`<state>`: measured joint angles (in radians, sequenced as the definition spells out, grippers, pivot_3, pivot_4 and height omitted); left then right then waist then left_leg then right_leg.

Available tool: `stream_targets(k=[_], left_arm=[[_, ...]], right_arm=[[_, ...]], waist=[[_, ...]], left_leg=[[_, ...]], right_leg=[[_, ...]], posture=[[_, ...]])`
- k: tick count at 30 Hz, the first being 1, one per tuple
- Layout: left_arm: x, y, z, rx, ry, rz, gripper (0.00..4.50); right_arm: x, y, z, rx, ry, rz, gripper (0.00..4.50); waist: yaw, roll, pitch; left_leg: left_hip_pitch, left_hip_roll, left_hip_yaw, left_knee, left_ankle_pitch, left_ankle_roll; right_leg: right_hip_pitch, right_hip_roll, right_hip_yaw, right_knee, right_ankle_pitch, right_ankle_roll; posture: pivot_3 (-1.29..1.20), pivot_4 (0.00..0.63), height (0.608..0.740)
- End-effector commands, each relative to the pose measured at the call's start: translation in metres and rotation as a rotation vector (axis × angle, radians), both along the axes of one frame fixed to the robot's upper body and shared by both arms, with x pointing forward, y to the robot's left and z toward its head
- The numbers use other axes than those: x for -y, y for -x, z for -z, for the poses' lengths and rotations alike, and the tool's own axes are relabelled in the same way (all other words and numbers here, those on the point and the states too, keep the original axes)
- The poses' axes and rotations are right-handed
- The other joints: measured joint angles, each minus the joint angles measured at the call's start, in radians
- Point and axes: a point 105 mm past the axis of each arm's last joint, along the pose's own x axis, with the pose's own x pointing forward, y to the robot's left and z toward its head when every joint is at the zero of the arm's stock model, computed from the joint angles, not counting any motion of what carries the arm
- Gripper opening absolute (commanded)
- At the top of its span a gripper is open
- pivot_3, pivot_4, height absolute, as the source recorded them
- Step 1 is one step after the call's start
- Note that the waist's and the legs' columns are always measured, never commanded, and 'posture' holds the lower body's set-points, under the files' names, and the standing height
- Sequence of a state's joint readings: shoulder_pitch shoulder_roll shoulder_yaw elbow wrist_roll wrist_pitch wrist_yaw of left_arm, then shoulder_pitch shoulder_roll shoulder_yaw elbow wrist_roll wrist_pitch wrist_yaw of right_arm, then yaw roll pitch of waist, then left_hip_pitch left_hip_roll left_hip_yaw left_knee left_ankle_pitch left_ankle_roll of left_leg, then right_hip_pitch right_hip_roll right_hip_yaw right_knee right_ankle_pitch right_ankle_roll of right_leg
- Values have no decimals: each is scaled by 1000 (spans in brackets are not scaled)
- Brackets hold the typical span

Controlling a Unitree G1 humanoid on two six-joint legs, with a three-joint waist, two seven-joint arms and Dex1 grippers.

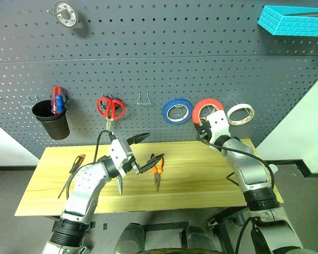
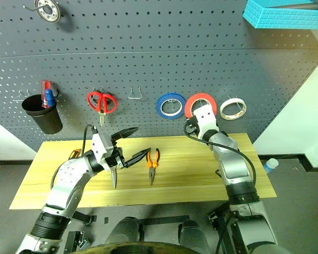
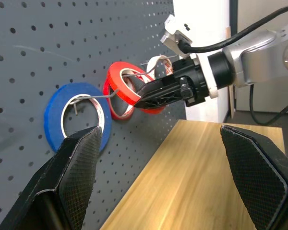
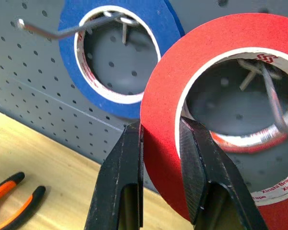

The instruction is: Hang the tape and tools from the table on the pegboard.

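The robot's right gripper (image 4: 161, 143) is clamped on the rim of the red tape (image 4: 221, 62), one black finger (image 4: 122, 177) outside the ring and one inside its pale core. It holds the roll tilted out from the pegboard (image 1: 148, 63), apparently so that the wire hook (image 4: 273, 96) seen passing through the core can take the roll's weight before the grip lets go. The blue roll (image 1: 177, 111) hangs just beside this gripper on its own hook, the white roll (image 1: 240, 114) on its other side.

The left gripper (image 1: 142, 153) hangs over the table (image 1: 201, 185) with jaws spread wide and nothing between them, likely waiting for the next tool. The pliers (image 1: 157, 170) lie just beside it, a pair of scissors (image 1: 118, 182) lies partly hidden under its arm, and the screwdriver (image 1: 73, 170) lies farther out on its other side.

Counted: three tape rolls at the board, three tools on the table, one pair of red-handled scissors (image 1: 110, 108) already hanging, one black cup (image 1: 52, 120), two grippers.
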<state>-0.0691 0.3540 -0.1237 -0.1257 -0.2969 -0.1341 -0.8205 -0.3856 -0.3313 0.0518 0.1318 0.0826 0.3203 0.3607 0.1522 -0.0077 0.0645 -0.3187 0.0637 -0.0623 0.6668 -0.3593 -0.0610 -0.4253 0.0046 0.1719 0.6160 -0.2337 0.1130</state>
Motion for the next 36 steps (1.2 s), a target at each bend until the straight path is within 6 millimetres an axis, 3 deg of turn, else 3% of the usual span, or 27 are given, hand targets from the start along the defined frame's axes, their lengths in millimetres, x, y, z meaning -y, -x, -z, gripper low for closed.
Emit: stream_targets(k=[1,13,24,36], left_arm=[[-3,1,-13,48,15,-17,4142],[-3,-2,-13,51,13,-31,4142],[-1,-2,-14,57,11,-31,4142],[-1,1,-14,64,13,-30,4142]], right_arm=[[-3,-10,-17,73,-1,-1,679],[-9,-25,-5,45,2,9,679],[-8,-26,1,10,21,6,4391],[-20,-4,8,-26,27,-102,4468]], waist=[[1,0,0],[-1,2,-4],[1,2,-5],[5,2,-5]], left_leg=[[0,0,0,0,0,0],[0,0,0,0,0,0],[0,0,0,0,0,0],[0,0,0,0,0,0]], right_leg=[[0,0,0,0,0,0],[0,0,0,2,0,0],[-1,0,0,2,0,0],[-1,0,0,2,0,0]], posture=[[363,0,720],[367,0,720],[373,0,720],[377,0,720]])
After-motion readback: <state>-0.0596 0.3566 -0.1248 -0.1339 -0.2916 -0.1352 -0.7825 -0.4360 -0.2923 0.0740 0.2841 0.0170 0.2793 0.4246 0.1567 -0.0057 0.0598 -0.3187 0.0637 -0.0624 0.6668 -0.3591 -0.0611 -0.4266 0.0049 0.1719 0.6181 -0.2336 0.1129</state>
